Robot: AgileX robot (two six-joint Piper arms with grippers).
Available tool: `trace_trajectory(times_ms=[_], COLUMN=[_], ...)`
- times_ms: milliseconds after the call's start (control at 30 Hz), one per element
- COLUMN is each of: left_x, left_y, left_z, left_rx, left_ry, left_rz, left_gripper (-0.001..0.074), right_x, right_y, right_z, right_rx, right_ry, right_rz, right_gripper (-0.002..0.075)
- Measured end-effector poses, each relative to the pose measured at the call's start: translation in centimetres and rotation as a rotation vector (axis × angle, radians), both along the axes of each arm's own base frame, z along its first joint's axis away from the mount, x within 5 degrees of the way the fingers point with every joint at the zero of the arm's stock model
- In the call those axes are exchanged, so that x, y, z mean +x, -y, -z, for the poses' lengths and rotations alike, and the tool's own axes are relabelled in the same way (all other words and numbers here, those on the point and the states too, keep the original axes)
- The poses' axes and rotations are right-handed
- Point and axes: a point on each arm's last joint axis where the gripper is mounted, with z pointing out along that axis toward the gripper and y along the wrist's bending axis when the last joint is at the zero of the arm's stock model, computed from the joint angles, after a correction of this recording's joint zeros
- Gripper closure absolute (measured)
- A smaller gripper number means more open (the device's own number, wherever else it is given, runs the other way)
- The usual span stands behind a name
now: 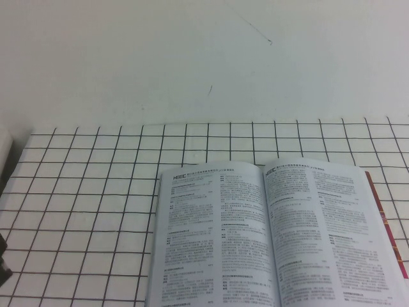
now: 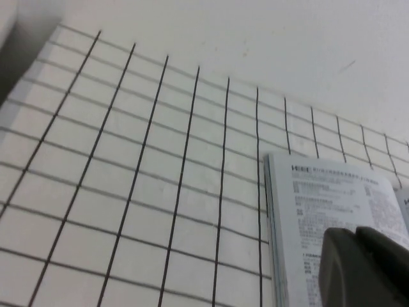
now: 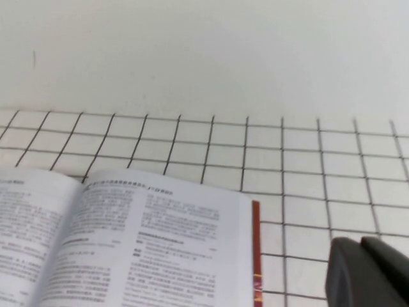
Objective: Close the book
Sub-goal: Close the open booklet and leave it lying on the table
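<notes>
Open book on the grid, my two grippers on either side of it.
The book [image 1: 268, 236] lies open and flat at the near right of the gridded table [image 1: 96, 192], with a red cover edge along its right. My left gripper [image 2: 361, 262] is by its left page and my right gripper [image 3: 367, 272] is right of the red edge. I cannot tell whether either is open or holding anything.

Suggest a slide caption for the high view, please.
Open book flat on gridded table; left claw just showing at the left edge, right claw off-frame.
</notes>
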Motion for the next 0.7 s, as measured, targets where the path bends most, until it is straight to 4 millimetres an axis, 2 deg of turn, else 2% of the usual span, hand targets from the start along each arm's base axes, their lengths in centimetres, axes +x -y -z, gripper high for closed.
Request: trace_trajectory(times_ms=[200,300,467,700], left_x=[0.9,1.6,3.2,5.3], left_y=[0.3,0.4,0.7,1.6], left_z=[2.2,2.6,3.3,4.9], left_rx=[-0.034,-0.071,-0.085,-0.046], left_ry=[-0.140,-0.175,-0.213,-0.279], left_rz=[0.010,0.005,0.019,0.143], left_gripper=[0.0738,0.0738,0.0738,0.0738], right_x=[2.1,2.6,4.0,7.5], right_y=[-1.5,-2.3,-3.7,-6.0], right_z=[2.7,3.6,3.3,2.7], right_rx=[0.148,0.123,0.053,0.164], right_ry=[-0.172,-0.317,-0.515,-0.575], right_rz=[-0.013,-0.084,-0.275,-0.464], right_gripper=[0.0729,0.0729,0.0729,0.0729])
